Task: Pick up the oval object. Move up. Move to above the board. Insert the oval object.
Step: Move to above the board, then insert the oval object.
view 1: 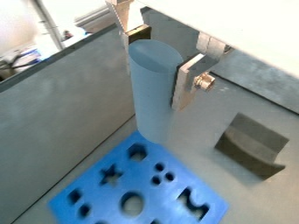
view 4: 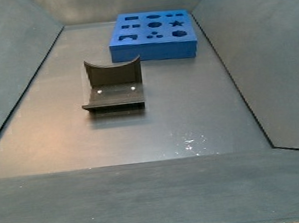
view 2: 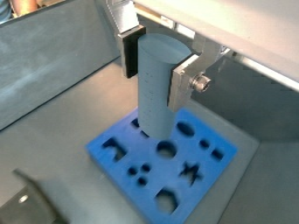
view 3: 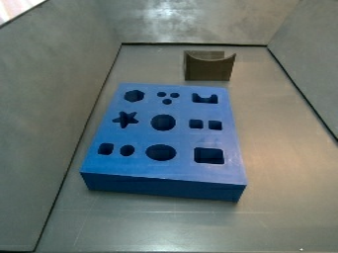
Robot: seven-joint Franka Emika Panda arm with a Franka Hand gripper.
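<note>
pincer (view 1: pixel 155 54) pinching oval object (view 1: pixel 152 92) | apparently above board (view 2: pixel 163 157) | fixture (view 1: pixel 251 144) beside

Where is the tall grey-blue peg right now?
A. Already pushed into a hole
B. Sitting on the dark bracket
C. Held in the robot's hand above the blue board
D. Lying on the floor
C: both wrist views show the hand gripping the peg upright above the blue board, and the side views show no peg in the board's holes.

The gripper (view 1: pixel 158 54) holds the oval object (view 1: pixel 152 92) high over the board (view 1: pixel 93 188). Only the fixture (view 1: pixel 253 144) stands nearby, well apart.
</note>
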